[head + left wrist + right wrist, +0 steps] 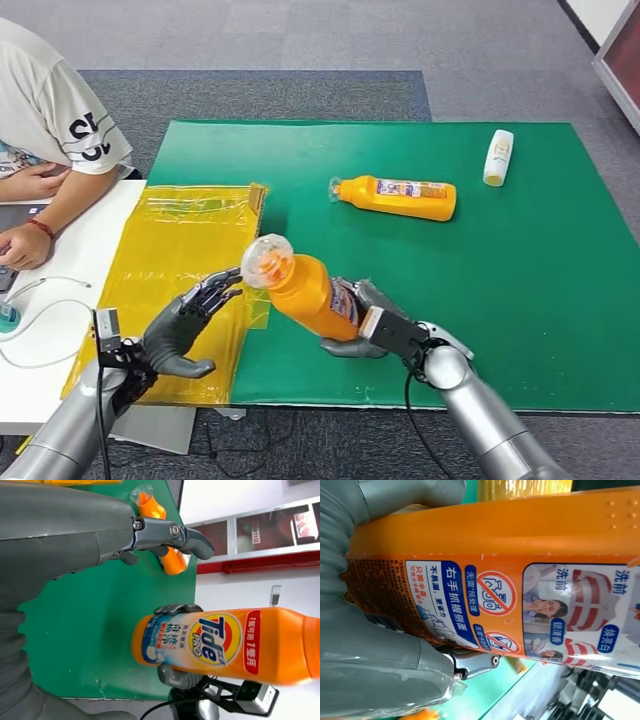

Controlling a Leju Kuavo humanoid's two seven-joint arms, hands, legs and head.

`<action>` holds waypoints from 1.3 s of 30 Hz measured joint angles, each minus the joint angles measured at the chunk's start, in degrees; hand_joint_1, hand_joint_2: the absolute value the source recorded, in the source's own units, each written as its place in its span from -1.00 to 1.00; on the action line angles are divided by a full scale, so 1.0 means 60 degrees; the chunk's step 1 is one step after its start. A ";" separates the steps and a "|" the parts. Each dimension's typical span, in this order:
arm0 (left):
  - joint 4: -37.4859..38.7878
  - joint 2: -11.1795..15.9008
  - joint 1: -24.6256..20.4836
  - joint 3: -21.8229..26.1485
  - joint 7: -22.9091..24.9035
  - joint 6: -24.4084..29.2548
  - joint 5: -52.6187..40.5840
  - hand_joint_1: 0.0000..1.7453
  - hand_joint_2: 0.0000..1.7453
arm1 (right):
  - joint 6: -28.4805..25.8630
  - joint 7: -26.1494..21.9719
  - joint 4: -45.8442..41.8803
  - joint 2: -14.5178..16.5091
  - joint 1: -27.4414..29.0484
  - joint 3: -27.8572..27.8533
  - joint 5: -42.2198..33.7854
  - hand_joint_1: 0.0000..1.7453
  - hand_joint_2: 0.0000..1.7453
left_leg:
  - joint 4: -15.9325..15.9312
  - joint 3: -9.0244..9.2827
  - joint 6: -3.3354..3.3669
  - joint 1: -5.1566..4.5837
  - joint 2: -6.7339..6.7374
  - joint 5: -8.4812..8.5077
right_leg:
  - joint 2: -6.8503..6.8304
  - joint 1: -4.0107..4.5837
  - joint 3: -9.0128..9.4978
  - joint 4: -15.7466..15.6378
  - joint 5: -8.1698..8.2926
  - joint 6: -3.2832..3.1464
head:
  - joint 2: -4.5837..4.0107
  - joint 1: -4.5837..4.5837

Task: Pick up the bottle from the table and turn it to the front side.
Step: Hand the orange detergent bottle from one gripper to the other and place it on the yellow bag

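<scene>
Tide bottle held aloft, handover risk ahead

My right hand [361, 325] clamps the orange Tide detergent bottle [308, 291] by its lower body, tilted above the green mat [528, 300], cap toward my left hand [183, 325], which hangs empty with fingers spread. If I twist carelessly, the smooth bottle could slip from my grasp.

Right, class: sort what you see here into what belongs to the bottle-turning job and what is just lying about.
Part of the job:
- held orange bottle
- right hand, gripping it
- left hand, fingers spread near the cap

Just lying about:
- second orange bottle on the green mat
- small white bottle
- yellow plastic bag
- person at the white table
</scene>
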 joint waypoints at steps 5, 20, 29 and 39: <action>0.0223 0.0083 -0.0332 -0.0310 -0.0001 -0.0022 -0.0002 -1.00 1.00 | -0.0407 0.0166 0.0004 0.0106 -0.0214 0.0665 0.0204 1.00 1.00 | -0.0001 0.0001 -0.0003 0.0002 0.0000 0.0002 | 0.0001 0.0002 -0.0002 0.0001 0.0000 -0.0001 | 0.0000 -0.0001; 0.0614 0.0086 -0.1416 -0.1068 -0.0001 0.0244 -0.0054 -1.00 1.00 | -0.1066 0.0396 0.0963 0.0414 -0.0757 0.2030 0.0695 1.00 1.00 | 0.0001 0.0000 0.0000 0.0001 0.0000 0.0004 | 0.0000 0.0002 -0.0003 0.0001 0.0002 -0.0002 | 0.0000 -0.0001; 0.0988 -0.0173 -0.1872 -0.1376 -0.0001 0.0252 0.0054 -1.00 1.00 | -0.1318 0.0416 0.1673 0.0638 -0.1071 0.2164 0.0624 1.00 1.00 | 0.0001 0.0002 0.0001 0.0001 0.0001 0.0005 | 0.0001 0.0002 -0.0003 0.0001 0.0006 -0.0006 | 0.0000 0.0000; 0.1124 -0.0346 -0.1886 -0.1573 -0.0001 0.0201 0.0180 -1.00 1.00 | -0.1717 0.0657 0.2071 0.0877 -0.1176 0.2089 0.0399 1.00 1.00 | 0.0001 0.0001 0.0001 0.0001 0.0001 0.0004 | 0.0000 0.0001 -0.0003 0.0001 0.0006 -0.0007 | 0.0000 0.0001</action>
